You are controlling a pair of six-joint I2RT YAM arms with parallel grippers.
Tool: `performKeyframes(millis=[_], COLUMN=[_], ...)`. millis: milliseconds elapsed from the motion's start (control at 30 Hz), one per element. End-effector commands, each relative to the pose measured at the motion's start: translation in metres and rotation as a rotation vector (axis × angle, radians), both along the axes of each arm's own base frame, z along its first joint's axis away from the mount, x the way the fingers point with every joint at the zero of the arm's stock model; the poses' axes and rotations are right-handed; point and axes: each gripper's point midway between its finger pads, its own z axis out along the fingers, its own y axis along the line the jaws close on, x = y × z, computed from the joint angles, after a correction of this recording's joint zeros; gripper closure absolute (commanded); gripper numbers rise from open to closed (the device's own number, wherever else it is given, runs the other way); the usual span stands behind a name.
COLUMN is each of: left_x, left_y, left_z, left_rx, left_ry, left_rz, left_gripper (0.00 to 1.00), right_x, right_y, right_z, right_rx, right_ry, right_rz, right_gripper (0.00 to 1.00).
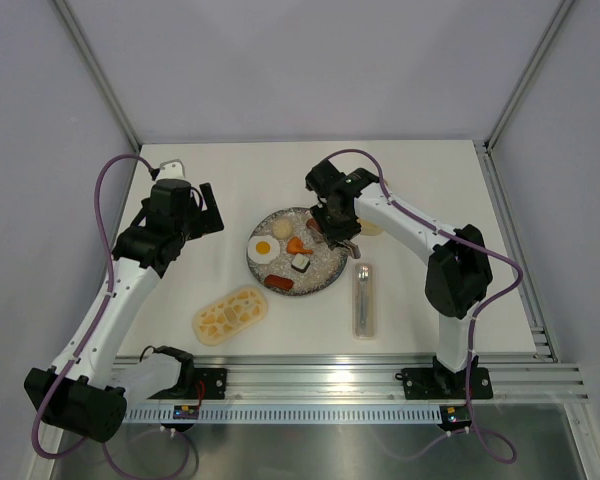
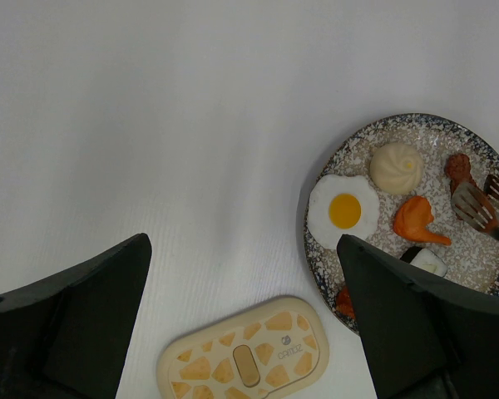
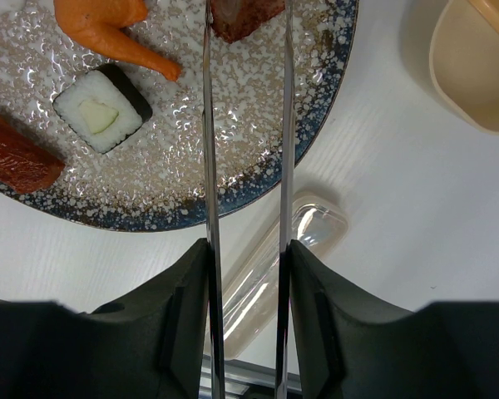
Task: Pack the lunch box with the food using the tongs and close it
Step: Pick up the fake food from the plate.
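- The right gripper (image 3: 248, 253) is clamped on the tongs (image 3: 209, 166), with one finger pressing the outside of each silver arm. The joined end of the V lies past the fingers (image 3: 175, 316), beyond the bottom edge of the wrist view.
- The tongs' long axis runs straight out from the fingers. The arms are nearly parallel and the tips point in over the speckled plate (image 3: 245, 125).
- The tips reach a red-brown sausage (image 3: 243, 15) that the top edge cuts off, so I cannot tell whether they pinch it.
- To one side of the arms lie a sushi roll (image 3: 100, 112), an orange piece (image 3: 108, 25) and a second sausage (image 3: 12, 158) that is half out of view.
- A clear cutlery case (image 3: 316, 229) lies under the tongs, just off the plate rim.
- The lunch box (image 3: 474, 75) is cropped at the corner and stands apart from the plate.
- The left gripper (image 2: 241, 249) is spread wide and holds nothing above the table (image 2: 191, 125).
- The lid (image 2: 245, 357) lies below it, near the plate's fried egg (image 2: 343, 208) and bun (image 2: 397, 166).
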Motion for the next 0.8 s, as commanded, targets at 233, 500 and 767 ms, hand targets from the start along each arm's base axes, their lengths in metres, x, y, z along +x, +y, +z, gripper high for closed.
performKeyframes(millis=[233,500,767], left_x=[0.006,0.007,0.008], left_y=[0.001,0.000,0.000], left_z=[0.016,0.017,0.017], left_rx=[-0.012,-0.018,-0.018], left_ry=[-0.067,-0.070,-0.070], left_rz=[0.014,0.007,0.007], left_gripper=[0.01,0.01,0.01], right_x=[0.005,0.004,-0.002], right_y=[-0.005,-0.010,-0.014], right_z=[0.046,0.057,0.062], right_rx=[0.043,0.040,0.040], right_ry=[-0.094,-0.120,-0.120], right_rz=[-0.002,-0.002,0.054], right_gripper=[0.68,0.68,0.68])
